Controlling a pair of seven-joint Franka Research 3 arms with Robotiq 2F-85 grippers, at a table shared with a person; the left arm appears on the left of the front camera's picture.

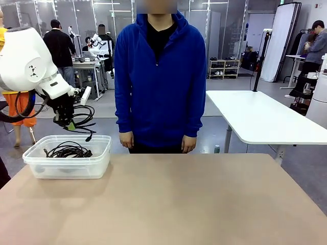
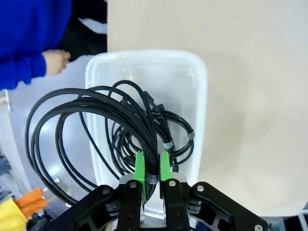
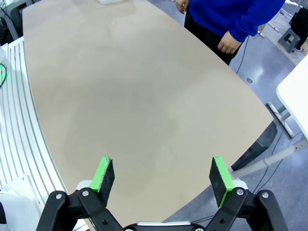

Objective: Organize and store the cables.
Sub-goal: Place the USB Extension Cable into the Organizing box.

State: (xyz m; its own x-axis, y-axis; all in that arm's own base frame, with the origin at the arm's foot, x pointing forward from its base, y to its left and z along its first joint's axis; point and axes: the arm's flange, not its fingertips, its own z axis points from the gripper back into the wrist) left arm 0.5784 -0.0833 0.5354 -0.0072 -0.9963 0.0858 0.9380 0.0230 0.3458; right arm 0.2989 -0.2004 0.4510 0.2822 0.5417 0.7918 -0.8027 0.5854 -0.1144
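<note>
Firstly, in the front view the left gripper (image 1: 68,122) hangs at the middle left of the frame, just above a clear plastic bin (image 1: 100,153) that stands on the tan table (image 1: 194,199). Its claw is clamped on a black braided cable coil (image 1: 84,118), which hangs in the air over the bin's far rim. More black cables (image 1: 67,150) lie inside the bin around its middle. A person in a blue hoodie (image 1: 159,76) stands at the far side of the table, arms down.

Next, in the left wrist view the green pads (image 2: 139,166) at the bottom centre press together on the braided coil (image 2: 86,113), whose loops spread to the upper left. Below it, the bin (image 2: 199,101) holds the other cables (image 2: 168,130).

Lastly, in the right wrist view the right gripper (image 3: 162,175) is at the bottom, its fingers wide apart and holding nothing, above the bare table (image 3: 134,96). The person's hand (image 3: 228,44) is at the upper right.
</note>
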